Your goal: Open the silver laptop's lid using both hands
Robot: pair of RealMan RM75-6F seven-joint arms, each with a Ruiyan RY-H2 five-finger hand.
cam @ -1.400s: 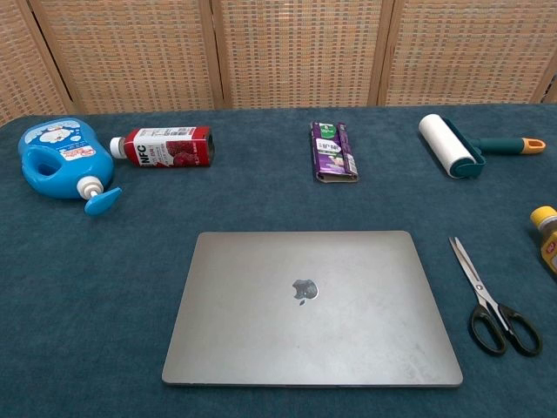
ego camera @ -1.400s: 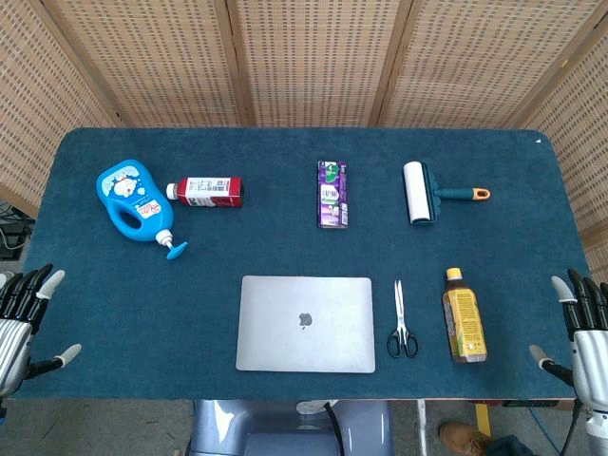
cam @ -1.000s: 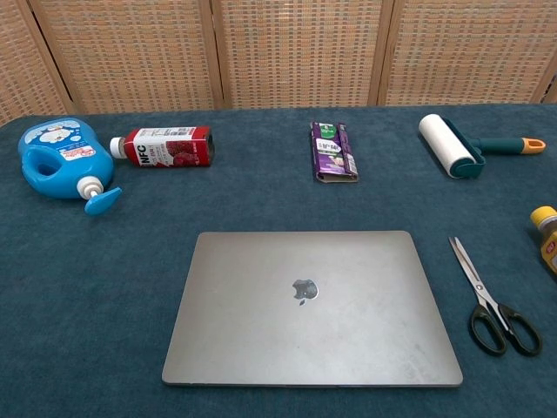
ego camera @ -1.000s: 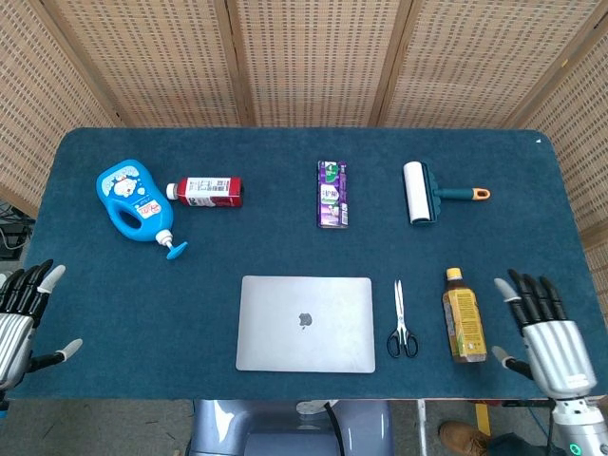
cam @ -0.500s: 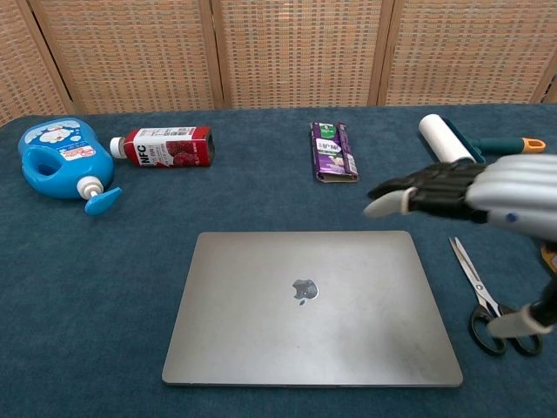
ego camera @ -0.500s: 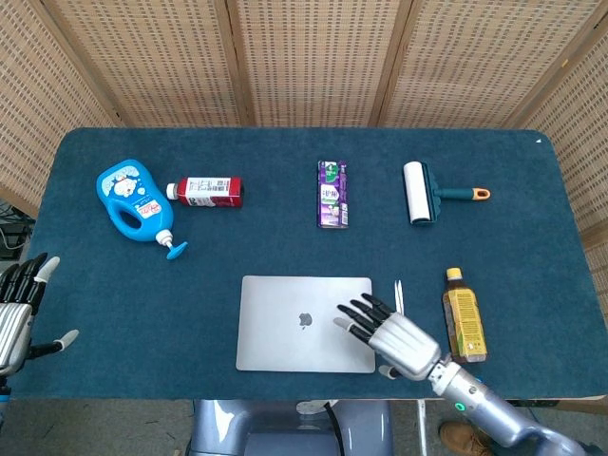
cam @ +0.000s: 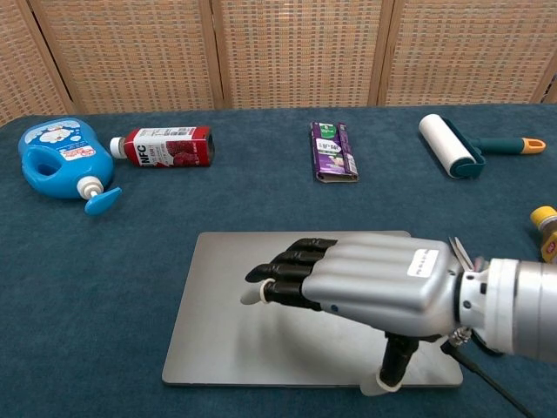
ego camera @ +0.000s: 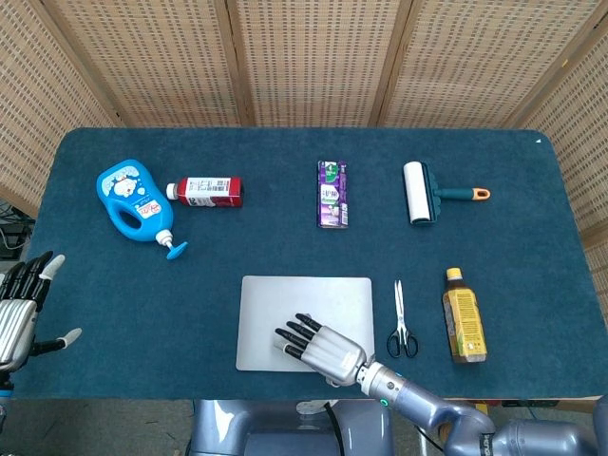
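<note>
The silver laptop (ego camera: 285, 299) lies closed and flat near the table's front edge, its lid (cam: 218, 296) down. My right hand (ego camera: 318, 347) hovers palm down over the lid's front middle, fingers stretched toward the left and holding nothing. In the chest view the right hand (cam: 365, 283) covers the logo, and its thumb hangs down by the laptop's front edge. Whether it touches the lid I cannot tell. My left hand (ego camera: 21, 309) stays off the table's left edge, fingers spread and empty, well apart from the laptop.
A blue detergent bottle (ego camera: 131, 201) and a red juice bottle (ego camera: 207, 191) lie at the back left. A purple packet (ego camera: 332, 194) and a lint roller (ego camera: 423, 193) lie at the back. Scissors (ego camera: 402, 323) and a yellow bottle (ego camera: 464, 318) lie right of the laptop.
My right hand has swept from the table's right edge leftward, past the bottle and scissors, to above the laptop lid. The left hand has barely shifted. The lid is still closed.
</note>
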